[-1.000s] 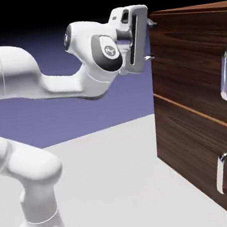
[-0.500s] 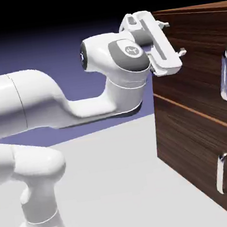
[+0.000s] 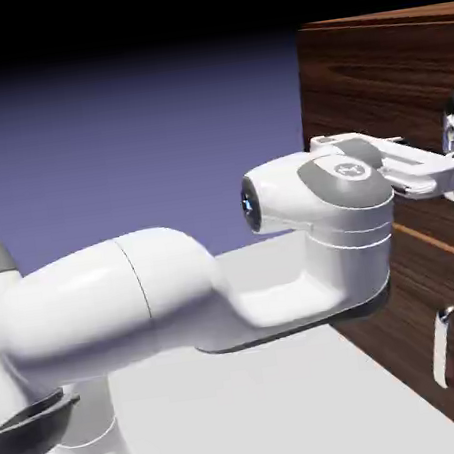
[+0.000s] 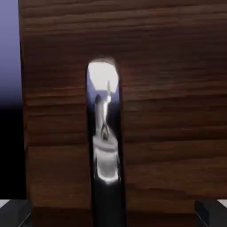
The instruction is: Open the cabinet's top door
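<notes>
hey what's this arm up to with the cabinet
A white robot arm is reaching toward a dark wood cabinet to open its top door. The hand is level with that door's long silver handle, right at it in the exterior view. In the hand view the handle sits centred between the two fingertips, which stand wide apart on either side, so nothing is gripped yet. The door looks shut, flush with the cabinet front.
</notes>
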Robot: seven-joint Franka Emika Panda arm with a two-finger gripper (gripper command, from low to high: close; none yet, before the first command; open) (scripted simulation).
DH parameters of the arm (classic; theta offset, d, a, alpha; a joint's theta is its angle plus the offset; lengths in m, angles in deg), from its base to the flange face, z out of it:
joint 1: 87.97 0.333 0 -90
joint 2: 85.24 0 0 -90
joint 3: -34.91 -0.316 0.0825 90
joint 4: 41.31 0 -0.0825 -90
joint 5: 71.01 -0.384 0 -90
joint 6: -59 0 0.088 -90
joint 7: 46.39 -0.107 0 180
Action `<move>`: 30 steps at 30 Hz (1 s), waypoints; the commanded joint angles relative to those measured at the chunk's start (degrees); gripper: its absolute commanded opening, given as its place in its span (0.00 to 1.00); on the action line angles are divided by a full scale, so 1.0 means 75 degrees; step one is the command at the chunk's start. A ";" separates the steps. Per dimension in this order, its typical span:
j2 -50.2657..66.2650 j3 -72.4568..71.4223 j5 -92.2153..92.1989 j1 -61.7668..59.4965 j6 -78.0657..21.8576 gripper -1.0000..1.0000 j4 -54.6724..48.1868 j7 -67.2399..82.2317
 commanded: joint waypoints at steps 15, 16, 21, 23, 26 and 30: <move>-0.0226 -0.0991 0.0087 -0.1239 -0.1936 0.00 0.1709 -0.0473; -0.0255 -0.1161 0.0046 -0.1503 -0.2130 0.00 0.1986 -0.0530; -0.0442 -0.2124 -0.0349 -0.2861 -0.3092 0.00 0.3370 -0.0761; -0.0555 -0.2572 -0.0611 -0.3415 -0.3474 0.00 0.3920 -0.0818; -0.0797 -0.3338 -0.1150 -0.4245 -0.4058 0.00 0.4745 -0.0852; -0.1236 -0.4445 -0.2091 -0.5194 -0.4784 0.00 0.5717 -0.0796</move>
